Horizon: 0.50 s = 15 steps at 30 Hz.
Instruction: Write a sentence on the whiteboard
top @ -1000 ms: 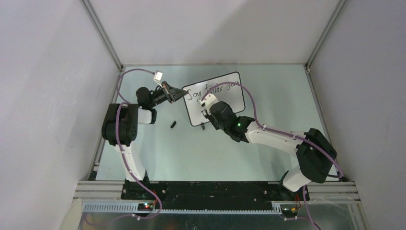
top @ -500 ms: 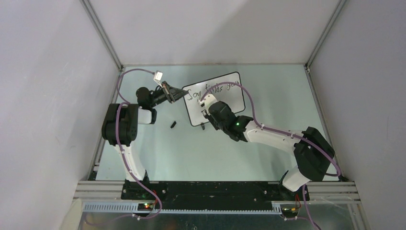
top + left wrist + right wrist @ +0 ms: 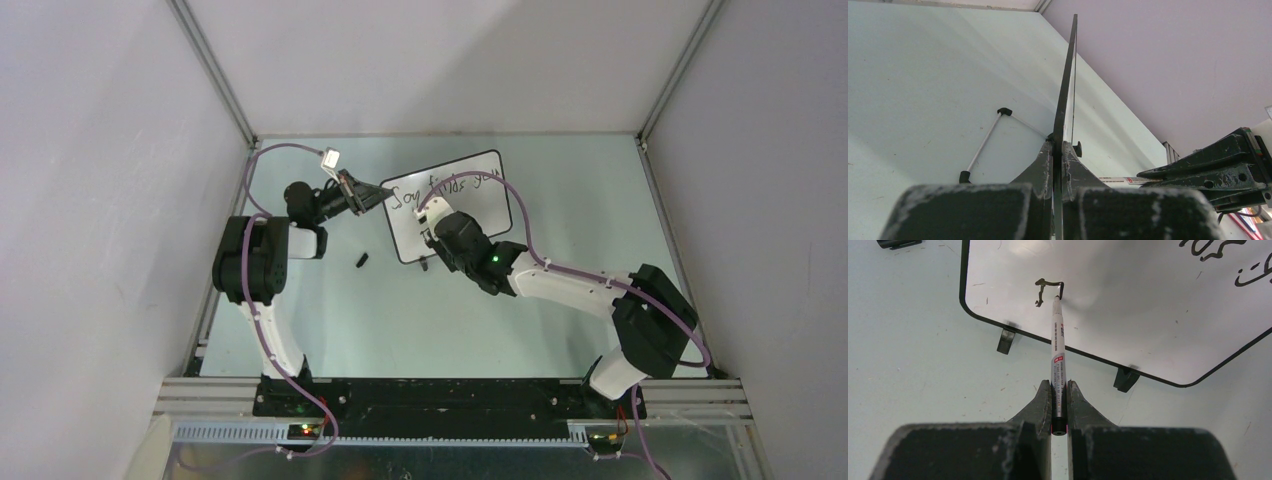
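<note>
– Pale green table (image 3: 560, 190), grey walls around it. Where's the board?
– Far middle of the table. The whiteboard (image 3: 492, 210) is propped on its two feet (image 3: 1006, 340). My left gripper (image 3: 1058, 150) is clamped on its left edge, and that wrist view shows the board edge-on between the fingers.
– And your right?
– My right gripper (image 3: 1059, 390) is clenched on the marker (image 3: 1057, 335). The tip touches the board near its near-left corner, at the end of a small hooked stroke.
– The sentence?
– The sentence (image 3: 440, 187) runs along the far edge and starts "Joy finds". A black piece (image 3: 362, 260) lies on the table just left of the board.
</note>
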Each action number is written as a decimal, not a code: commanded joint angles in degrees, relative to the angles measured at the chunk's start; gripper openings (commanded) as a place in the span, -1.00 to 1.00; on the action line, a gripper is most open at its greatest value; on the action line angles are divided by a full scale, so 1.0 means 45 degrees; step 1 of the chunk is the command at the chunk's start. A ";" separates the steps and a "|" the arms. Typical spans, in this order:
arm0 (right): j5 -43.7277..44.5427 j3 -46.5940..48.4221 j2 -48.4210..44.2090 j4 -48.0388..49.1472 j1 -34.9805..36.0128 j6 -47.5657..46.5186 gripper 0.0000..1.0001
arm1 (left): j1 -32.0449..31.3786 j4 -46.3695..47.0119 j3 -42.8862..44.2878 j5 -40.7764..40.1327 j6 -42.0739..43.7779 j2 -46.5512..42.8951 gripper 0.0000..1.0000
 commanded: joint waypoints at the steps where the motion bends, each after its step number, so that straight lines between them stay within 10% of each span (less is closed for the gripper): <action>1: 0.0188 0.0577 0.0072 0.0004 -0.0052 0.0166 -1.00 | 0.0108 0.0422 -0.0061 0.0165 0.0548 -0.0382 -1.00; 15: 0.0130 0.0707 0.0181 -0.0696 0.0013 0.0186 -1.00 | 0.0107 0.0419 -0.0043 0.0170 0.0544 -0.0374 -1.00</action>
